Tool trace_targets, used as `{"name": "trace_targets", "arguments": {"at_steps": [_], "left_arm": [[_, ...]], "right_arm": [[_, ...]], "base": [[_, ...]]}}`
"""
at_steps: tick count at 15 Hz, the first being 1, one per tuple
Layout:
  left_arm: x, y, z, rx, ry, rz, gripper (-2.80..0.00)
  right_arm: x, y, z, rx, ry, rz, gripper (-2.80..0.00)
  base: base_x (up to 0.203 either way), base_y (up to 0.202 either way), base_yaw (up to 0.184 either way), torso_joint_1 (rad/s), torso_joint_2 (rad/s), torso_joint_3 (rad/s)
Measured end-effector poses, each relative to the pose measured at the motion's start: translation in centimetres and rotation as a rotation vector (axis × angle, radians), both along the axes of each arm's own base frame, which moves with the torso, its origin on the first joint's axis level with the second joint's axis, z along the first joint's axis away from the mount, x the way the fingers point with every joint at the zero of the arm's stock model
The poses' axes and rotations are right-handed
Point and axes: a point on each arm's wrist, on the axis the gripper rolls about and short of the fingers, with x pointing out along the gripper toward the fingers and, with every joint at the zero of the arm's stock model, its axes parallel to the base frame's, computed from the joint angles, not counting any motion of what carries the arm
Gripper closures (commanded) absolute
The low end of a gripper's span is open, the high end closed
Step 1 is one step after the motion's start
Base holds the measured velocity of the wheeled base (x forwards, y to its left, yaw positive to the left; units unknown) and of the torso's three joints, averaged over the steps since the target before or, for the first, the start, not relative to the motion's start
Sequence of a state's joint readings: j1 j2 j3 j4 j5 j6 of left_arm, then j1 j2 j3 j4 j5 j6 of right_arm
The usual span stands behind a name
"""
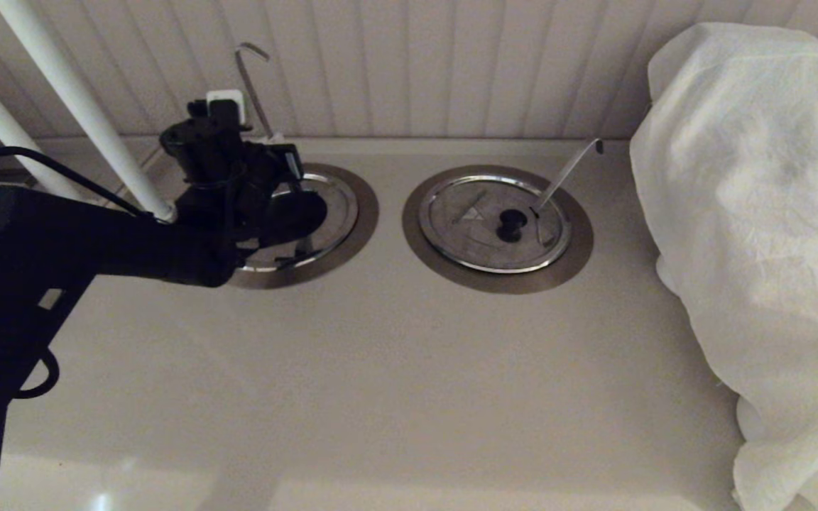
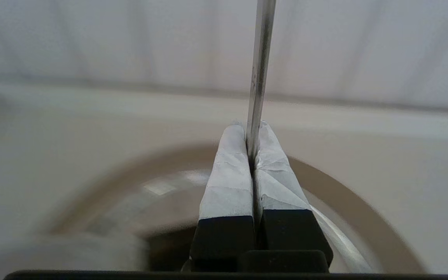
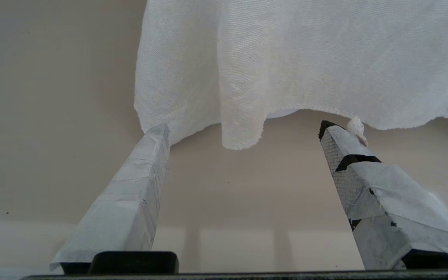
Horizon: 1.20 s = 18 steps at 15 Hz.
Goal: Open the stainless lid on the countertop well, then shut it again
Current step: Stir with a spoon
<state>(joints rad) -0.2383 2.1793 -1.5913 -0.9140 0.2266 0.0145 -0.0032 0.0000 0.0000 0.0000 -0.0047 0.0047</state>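
The stainless lid (image 1: 334, 213) lies over the left countertop well, whose brushed-steel ring (image 1: 368, 213) shows around it. My black left arm hides most of the disc and its knob. The near-upright ladle stem (image 1: 249, 85) rises from the lid's far edge to a hooked top. My left gripper (image 1: 275, 142) is at the stem's lower part. In the left wrist view the gripper (image 2: 252, 130) is shut, with the stem (image 2: 261, 58) pinched between its taped tips. The lid's rim (image 2: 340, 241) and ring (image 2: 364, 217) curve below. My right gripper (image 3: 243, 132) hangs open, holding nothing.
A twin lid (image 1: 483, 223) with a black knob and a slanted stem (image 1: 569, 170) sits in its own ring (image 1: 579, 241) to the right. A white cloth (image 1: 757, 234) covers something bulky at the far right. White poles (image 1: 75, 99) and a panelled wall stand behind.
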Motion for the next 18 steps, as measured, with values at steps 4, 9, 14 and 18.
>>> {"name": "trace_targets", "arguments": {"at_steps": [4,9,14,18], "left_arm": [[-0.2,-1.9,-2.1,-0.005,0.073,-0.071,0.0],[-1.2,-0.8,-2.2,0.034,0.154,-0.105,0.0],[-1.3,3.3,-0.9,0.084,0.152,-0.002,0.0],[-0.5,3.9,0.1,0.068,0.109,0.039,0.0]], "right_arm": [[0.0,0.0,0.0,0.0,0.0,0.0,-2.8],[0.0,0.0,0.0,0.0,0.0,0.0,-2.8],[0.0,0.0,0.0,0.0,0.0,0.0,-2.8],[0.0,0.0,0.0,0.0,0.0,0.0,-2.8]], "base": [[0.0,0.0,0.0,0.0,0.0,0.0],[0.0,0.0,0.0,0.0,0.0,0.0],[0.0,0.0,0.0,0.0,0.0,0.0],[0.0,0.0,0.0,0.0,0.0,0.0]]}}
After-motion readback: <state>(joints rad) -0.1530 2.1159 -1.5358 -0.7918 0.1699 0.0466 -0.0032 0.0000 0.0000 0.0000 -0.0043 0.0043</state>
